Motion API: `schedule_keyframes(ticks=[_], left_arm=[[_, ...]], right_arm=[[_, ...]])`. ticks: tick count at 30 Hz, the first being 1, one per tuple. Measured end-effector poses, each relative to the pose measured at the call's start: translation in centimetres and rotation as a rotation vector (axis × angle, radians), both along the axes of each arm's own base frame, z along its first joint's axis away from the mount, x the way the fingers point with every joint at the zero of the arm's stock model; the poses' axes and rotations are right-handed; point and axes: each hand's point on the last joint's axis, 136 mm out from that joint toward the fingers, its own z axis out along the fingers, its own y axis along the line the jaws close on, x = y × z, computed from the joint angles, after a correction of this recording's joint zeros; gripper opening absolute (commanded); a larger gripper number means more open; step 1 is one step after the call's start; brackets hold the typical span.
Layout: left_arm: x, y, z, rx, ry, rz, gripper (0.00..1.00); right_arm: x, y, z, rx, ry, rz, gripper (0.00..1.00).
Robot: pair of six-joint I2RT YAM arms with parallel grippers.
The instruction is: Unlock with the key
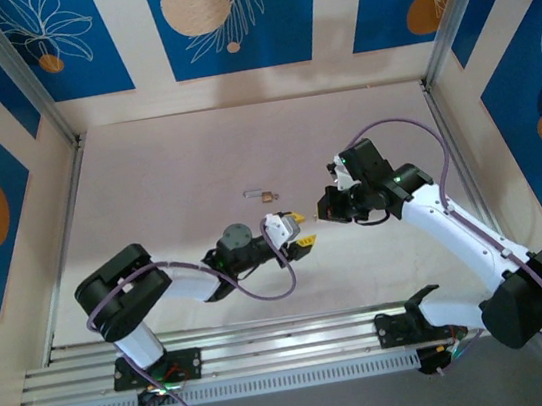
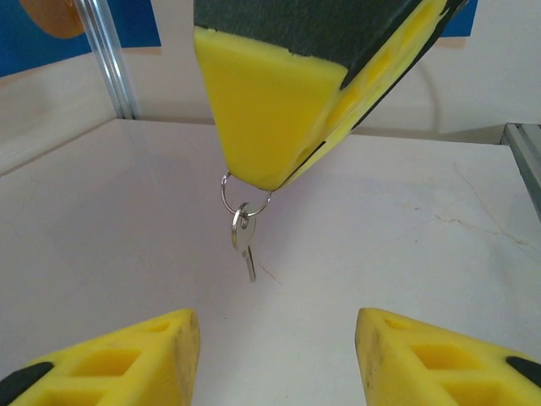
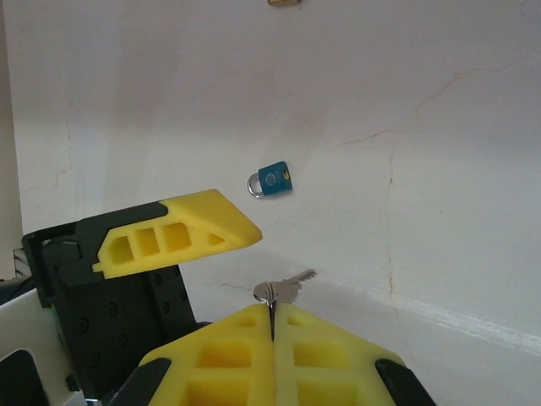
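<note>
My right gripper [image 3: 272, 315] is shut on the ring of a small silver key [image 3: 289, 289], whose blade points away past the fingertips. In the left wrist view the same key [image 2: 244, 243] dangles from its ring [image 2: 245, 196] under the right gripper's yellow fingers [image 2: 279, 110], above the table. My left gripper [image 2: 275, 355] stands open just short of the key, with nothing between its fingers. A blue padlock [image 3: 272, 181] lies flat on the table beyond the key. In the top view the two grippers, left [image 1: 302, 231] and right [image 1: 331, 210], nearly meet at mid-table.
A small brass lock [image 1: 268, 196] with a silver piece beside it lies on the white table [image 1: 166, 177], just beyond the left gripper. Aluminium posts [image 1: 58, 122] and blue patterned walls enclose the back and sides. A rail [image 1: 271, 349] runs along the near edge.
</note>
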Motion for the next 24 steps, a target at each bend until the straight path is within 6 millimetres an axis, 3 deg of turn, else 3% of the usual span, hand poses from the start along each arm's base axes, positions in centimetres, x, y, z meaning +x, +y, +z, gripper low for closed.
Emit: schedule_keyframes(ticks=[15,24], left_arm=[[0.4,-1.1,0.4,-0.041,0.038,-0.016,0.39],[0.5,-1.5,0.1,-0.044,0.056,-0.022,0.27]], right_arm=[[-0.5,0.6,0.4,0.011,-0.008,0.016,0.00],[-0.6,0.6,0.7,0.019,-0.014,0.012,0.00]])
